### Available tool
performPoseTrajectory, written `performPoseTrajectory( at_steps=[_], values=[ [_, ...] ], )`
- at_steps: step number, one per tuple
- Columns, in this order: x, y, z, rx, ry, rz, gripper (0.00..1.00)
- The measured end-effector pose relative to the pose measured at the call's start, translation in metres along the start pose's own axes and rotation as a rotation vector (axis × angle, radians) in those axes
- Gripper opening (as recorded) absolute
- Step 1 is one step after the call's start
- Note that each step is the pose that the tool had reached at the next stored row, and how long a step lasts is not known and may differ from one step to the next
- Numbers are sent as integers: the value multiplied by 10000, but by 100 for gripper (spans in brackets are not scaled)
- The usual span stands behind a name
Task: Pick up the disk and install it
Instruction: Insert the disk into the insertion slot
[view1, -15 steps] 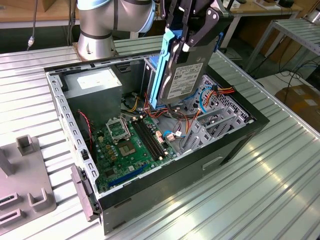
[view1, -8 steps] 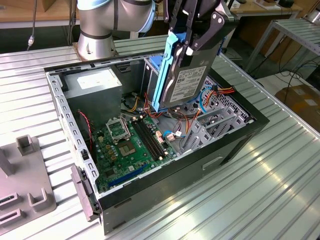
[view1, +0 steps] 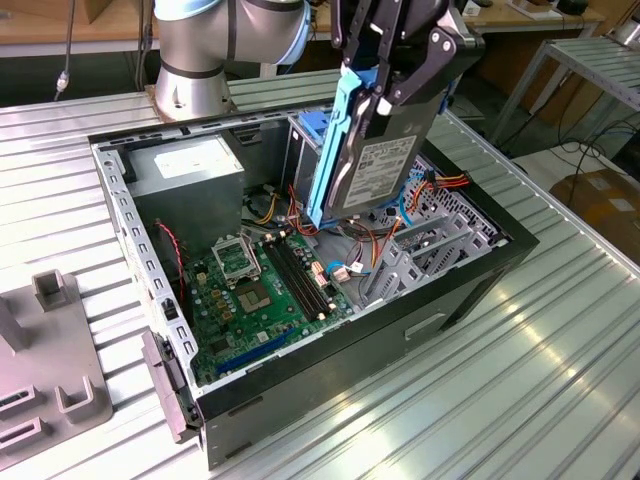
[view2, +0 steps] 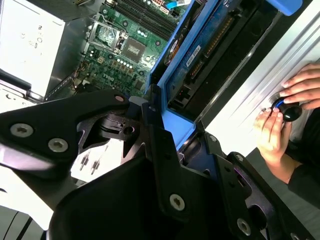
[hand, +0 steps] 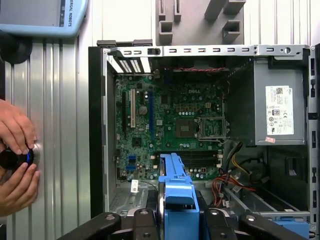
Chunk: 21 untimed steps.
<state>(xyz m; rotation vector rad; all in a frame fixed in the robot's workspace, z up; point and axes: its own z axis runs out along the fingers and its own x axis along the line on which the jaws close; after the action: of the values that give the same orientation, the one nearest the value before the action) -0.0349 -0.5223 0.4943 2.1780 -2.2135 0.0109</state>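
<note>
One end effector (view1: 385, 98), tight on disk (view1: 375, 170)

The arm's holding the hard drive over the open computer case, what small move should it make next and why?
Likely lower it slowly toward the metal drive cage: the claw holds the flat grey-metal disk with blue rails tilted above the open case, not yet seated.

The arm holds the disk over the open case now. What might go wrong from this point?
The gripper grips the disk only at its upper end, tilted above the drive-bay area; a slip could damage the disk.
Loose orange cables lie below the disk and may get pinched.
A person's hand is beside the case, possibly within the arm's reach.
</note>
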Motion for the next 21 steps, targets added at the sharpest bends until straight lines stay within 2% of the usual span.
performPoseTrajectory(
  at_steps=[3,6,8,9,11,15,16,18,21],
  values=[
    [4,-107,-1,-1,2,-2,37],
    [12,-251,7,-1,2,-1,37],
    [33,-412,33,-1,4,-1,37],
    [67,-463,51,-1,2,-1,37],
    [120,-505,82,-1,2,0,37],
    [205,-658,151,-1,2,0,37],
    [213,-703,163,-1,-1,-1,37],
    [218,-841,187,-1,1,0,37],
    [216,-928,206,-1,0,-2,37]
  ],
)
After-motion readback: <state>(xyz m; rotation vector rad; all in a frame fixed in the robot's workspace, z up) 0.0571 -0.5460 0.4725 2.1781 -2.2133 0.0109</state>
